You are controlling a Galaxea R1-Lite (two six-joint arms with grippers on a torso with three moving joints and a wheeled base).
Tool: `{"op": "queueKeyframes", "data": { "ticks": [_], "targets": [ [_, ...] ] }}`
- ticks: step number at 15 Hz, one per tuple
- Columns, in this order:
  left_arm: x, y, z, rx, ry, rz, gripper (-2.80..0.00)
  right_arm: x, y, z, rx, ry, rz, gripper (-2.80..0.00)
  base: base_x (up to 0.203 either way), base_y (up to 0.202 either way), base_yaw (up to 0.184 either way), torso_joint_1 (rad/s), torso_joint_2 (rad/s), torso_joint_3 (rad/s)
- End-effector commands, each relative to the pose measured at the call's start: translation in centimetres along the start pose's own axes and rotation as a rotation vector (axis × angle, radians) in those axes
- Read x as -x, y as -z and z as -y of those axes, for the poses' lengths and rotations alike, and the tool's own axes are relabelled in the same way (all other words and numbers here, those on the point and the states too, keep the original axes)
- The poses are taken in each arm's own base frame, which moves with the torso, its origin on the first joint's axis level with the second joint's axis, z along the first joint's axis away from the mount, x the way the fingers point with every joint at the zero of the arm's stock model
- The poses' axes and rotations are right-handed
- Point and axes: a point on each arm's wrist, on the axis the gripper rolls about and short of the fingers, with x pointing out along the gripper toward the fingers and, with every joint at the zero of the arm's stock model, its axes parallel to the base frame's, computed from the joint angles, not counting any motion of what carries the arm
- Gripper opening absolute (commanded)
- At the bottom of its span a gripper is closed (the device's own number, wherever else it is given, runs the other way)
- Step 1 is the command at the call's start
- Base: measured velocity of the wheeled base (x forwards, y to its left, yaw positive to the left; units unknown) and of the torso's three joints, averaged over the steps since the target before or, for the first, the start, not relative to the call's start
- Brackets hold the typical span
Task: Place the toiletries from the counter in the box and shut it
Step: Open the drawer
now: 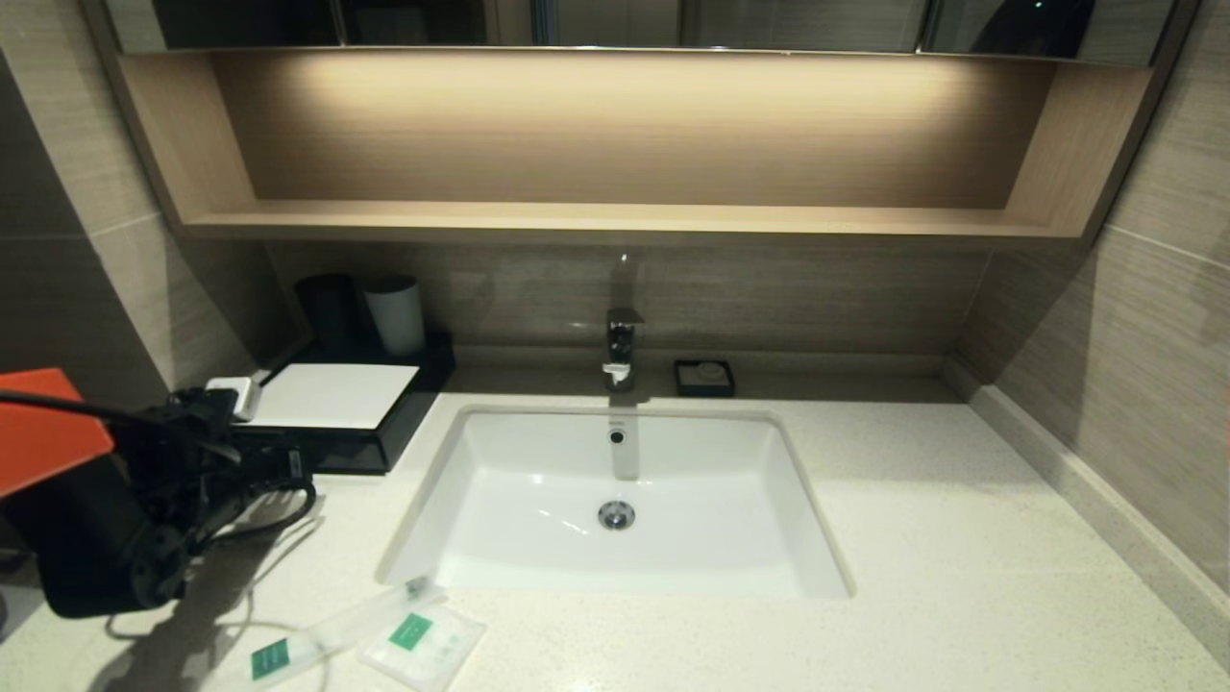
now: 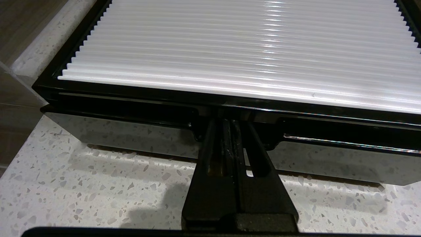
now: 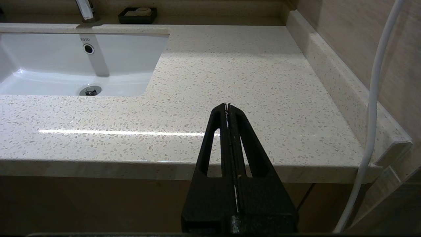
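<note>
Toiletries first: the long thin packet and the flat squarish packet lie together on the worktop, at its near edge, well behind and to the side of the left end effector and apart from it. Neither is in the box yet.

That left end effector is clenched, its two fingers pressed flat together, with the tips right at the middle notch in the box's black drawer front, just under the ribbed white top panel. I cannot tell whether the tips hook anything there. By the look of it, this is the drawer-opening step, before any packet is picked up.

Next, I would judge, the tips need to catch that notch and draw the front straight outward over the worktop, level, so the low box does not slide along with it.

The right end effector hangs clenched and empty off the worktop's front edge, far from the box.
</note>
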Motion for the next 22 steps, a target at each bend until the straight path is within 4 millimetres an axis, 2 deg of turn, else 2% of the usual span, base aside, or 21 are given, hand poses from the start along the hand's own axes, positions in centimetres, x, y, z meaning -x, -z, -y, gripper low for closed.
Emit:
{"op": "queueKeyframes", "data": {
  "ticks": [1,19,22],
  "targets": [
    [0.4,-0.5,0.0,-0.002,0.000,0.010,-2.80,0.0,0.0,0.0,0.000,0.000,-0.002,-2.80,0.000,0.000,0.000,0.000,0.00,0.000],
    [1.3,-1.4,0.0,0.010,0.005,-0.125,-2.80,0.0,0.0,0.0,0.000,0.000,-0.002,-2.80,0.000,0.000,0.000,0.000,0.00,0.000],
    [1.9,-2.0,0.0,0.014,0.009,-0.155,-2.80,0.0,0.0,0.0,0.002,0.000,-0.002,-2.80,0.000,0.000,0.000,0.000,0.00,0.000]
  ]
}}
